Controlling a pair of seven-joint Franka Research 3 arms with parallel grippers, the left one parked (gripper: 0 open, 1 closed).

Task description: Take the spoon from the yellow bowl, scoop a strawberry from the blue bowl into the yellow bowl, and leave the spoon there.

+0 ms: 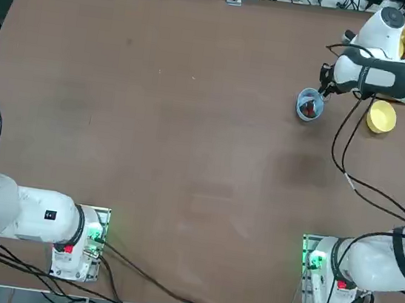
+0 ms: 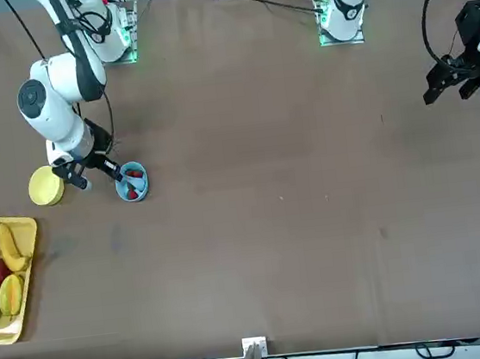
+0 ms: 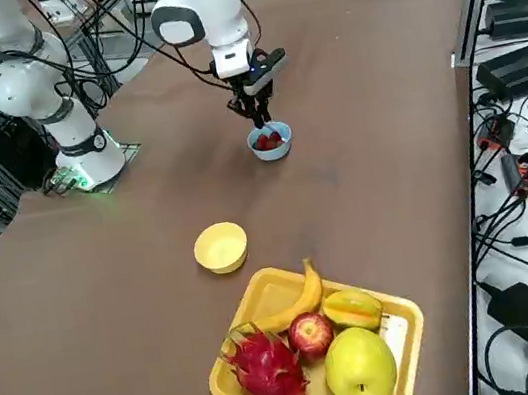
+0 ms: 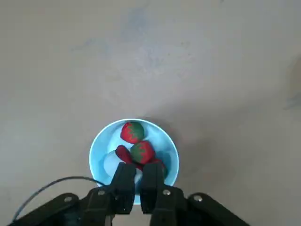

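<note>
1. The right gripper (image 4: 137, 181) hangs just above the small round light-blue bowl (image 4: 99, 143), fingers pinched on the pale plastic spoon (image 4: 113, 162), whose scoop sits among the berries.
2. Slide the scoop under the nearest tiny red strawberry (image 4: 142, 151) and lift level.
3. Carry it sideways to the plain yellow bowl (image 1: 381, 117), near the gripper, without tilting.

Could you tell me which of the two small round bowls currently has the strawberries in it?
The blue bowl, right under the right gripper, whose fingers are shut on the spoon. It holds the strawberries; the yellow bowl is empty.
</note>
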